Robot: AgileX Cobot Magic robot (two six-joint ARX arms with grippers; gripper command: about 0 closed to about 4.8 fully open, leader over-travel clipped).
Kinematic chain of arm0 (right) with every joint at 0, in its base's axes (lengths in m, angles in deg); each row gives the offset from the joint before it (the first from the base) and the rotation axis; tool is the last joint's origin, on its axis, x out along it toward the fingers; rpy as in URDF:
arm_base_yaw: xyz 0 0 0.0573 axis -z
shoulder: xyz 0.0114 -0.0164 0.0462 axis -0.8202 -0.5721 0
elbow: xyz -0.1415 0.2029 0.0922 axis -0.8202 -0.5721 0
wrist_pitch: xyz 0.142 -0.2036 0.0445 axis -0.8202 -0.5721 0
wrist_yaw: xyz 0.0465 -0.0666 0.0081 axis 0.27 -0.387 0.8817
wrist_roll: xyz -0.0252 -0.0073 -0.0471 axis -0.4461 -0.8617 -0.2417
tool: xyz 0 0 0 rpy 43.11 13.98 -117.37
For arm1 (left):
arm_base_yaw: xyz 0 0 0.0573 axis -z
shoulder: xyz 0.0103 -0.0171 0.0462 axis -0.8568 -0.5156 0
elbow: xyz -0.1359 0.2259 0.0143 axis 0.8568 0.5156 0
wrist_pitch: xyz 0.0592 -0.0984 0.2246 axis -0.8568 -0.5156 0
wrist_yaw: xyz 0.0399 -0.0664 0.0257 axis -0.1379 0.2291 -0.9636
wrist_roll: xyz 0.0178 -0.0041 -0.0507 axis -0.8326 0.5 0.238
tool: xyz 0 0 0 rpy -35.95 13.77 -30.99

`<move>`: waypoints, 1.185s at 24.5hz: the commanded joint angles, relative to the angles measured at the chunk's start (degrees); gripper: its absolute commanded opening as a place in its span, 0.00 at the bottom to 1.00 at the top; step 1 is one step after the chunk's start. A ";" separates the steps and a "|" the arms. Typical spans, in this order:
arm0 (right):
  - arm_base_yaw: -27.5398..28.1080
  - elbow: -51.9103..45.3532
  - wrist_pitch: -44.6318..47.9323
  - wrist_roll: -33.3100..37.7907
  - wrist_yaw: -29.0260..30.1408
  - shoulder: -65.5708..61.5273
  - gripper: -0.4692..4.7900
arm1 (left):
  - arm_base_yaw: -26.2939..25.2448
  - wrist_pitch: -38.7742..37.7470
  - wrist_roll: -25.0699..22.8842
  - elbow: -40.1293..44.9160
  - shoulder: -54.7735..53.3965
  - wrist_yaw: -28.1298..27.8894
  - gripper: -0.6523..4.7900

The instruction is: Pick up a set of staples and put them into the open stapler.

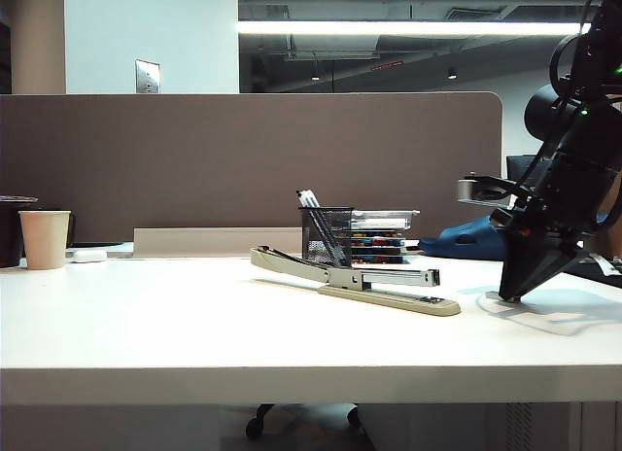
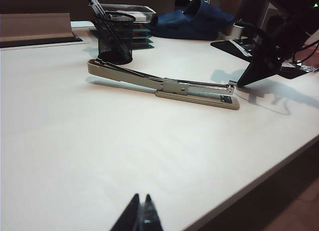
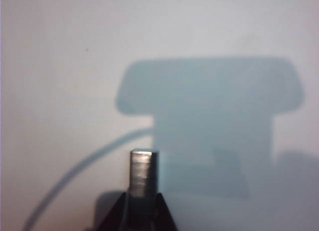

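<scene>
My exterior cam sits low at table edge; left wrist looks across, sharing the stapler; right wrist close, facing tabletop.

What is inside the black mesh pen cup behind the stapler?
The black mesh pen cup behind the stapler holds a few pens leaning left. Their lower ends are blurred by the mesh.

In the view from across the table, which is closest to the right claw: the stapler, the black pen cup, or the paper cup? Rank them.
From the right claw, at the table's right end:
1. Stapler, just to its left.
2. Black pen cup, behind the stapler.
3. Paper cup, at the far left.
</scene>
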 commanded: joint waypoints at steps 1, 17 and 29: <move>-0.11 0.07 0.35 -0.13 0.37 0.20 0.15 | -0.04 -0.02 -0.04 -0.11 0.00 0.31 0.11; -0.57 0.09 1.86 0.15 11.08 0.68 0.15 | -0.04 -0.02 -0.04 -0.11 0.00 0.31 0.11; -4.74 1.33 3.08 0.15 14.64 2.49 0.15 | -0.04 -0.04 -0.04 -0.09 0.00 0.33 0.11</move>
